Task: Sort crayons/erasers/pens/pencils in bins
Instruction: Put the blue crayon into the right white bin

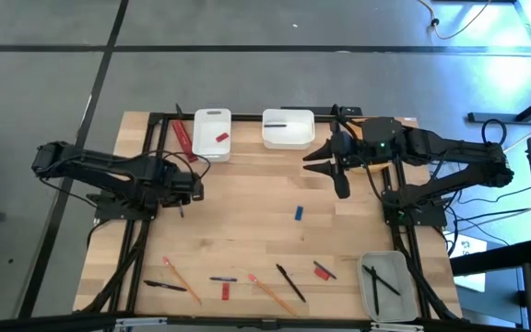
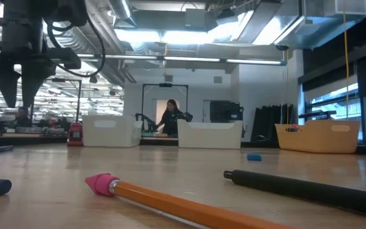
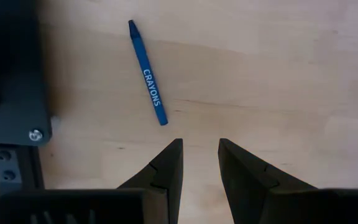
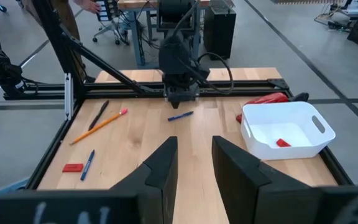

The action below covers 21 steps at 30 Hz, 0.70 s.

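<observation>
The left hand (image 3: 196,163), fingers parted and empty, hovers just beside the blue crayon (image 3: 148,73), whose long axis runs obliquely to the finger gap.

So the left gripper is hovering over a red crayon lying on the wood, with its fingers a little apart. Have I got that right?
Nearly. The crayon is blue, not red; the left wrist view shows it on the wood beneath the left gripper, whose fingers are a little apart.
</observation>
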### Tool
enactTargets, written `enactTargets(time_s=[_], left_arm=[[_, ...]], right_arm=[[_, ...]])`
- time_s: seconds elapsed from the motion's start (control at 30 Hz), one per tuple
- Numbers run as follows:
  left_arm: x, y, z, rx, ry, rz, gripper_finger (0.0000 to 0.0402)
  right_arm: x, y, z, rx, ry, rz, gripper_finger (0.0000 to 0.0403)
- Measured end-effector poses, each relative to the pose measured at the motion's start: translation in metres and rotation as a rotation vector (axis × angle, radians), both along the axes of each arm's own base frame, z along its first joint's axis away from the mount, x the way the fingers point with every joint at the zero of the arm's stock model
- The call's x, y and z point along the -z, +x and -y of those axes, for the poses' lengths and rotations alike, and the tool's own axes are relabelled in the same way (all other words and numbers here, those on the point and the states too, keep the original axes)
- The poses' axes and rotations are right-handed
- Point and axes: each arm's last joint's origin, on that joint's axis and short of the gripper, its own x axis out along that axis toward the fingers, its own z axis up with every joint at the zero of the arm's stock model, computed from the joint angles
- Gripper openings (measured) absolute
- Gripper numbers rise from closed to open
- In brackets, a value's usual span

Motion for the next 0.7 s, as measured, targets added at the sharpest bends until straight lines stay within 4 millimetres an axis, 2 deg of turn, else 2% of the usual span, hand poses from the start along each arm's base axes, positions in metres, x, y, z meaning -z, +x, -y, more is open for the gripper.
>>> enactTargets(time_s=[0.2, 0.33, 0.7], left_arm=[[0.017, -0.004, 0.000, -0.067, -0.026, -0.025, 0.0094], [0.027, -0.003, 0.001, -0.067, -0.035, 0.006, 0.0094], [0.047, -0.015, 0.004, -0.076, -0.040, -0.064, 0.0094]], right_arm=[[0.000, 0.000, 0.000, 0.000, 0.001, -0.001, 0.0101], [0.000, 0.000, 0.000, 0.000, 0.001, -0.001, 0.0101], [0.000, 0.000, 0.000, 0.000, 0.001, -0.002, 0.0101]])
